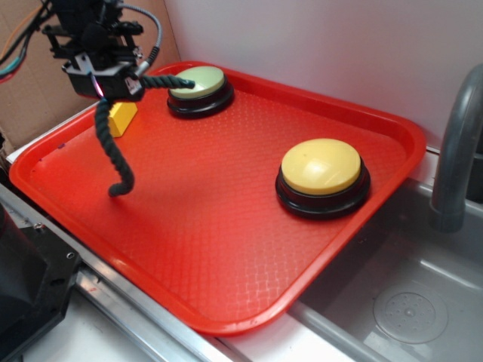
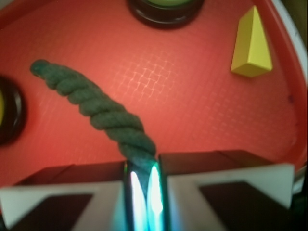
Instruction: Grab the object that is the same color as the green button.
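The object, a dark green twisted rope piece [image 1: 106, 147], hangs from my gripper [image 1: 113, 89] over the back left part of the red tray [image 1: 226, 249]. One end droops down to the tray floor and the other sticks out toward the green button [image 1: 198, 84]. My gripper is shut on the rope. In the wrist view the rope [image 2: 96, 108] runs from the upper left down into the narrow slot between the two pads, where my gripper [image 2: 143, 180] pinches it. The green button's black base [image 2: 166, 12] shows at the top edge.
A yellow wedge block [image 1: 122, 117] lies just behind the hanging rope; it sits at the upper right in the wrist view [image 2: 250, 45]. A larger yellow domed button [image 1: 322, 175] stands on the tray's right side. A metal sink [image 1: 407, 302] and grey faucet [image 1: 456, 151] lie to the right.
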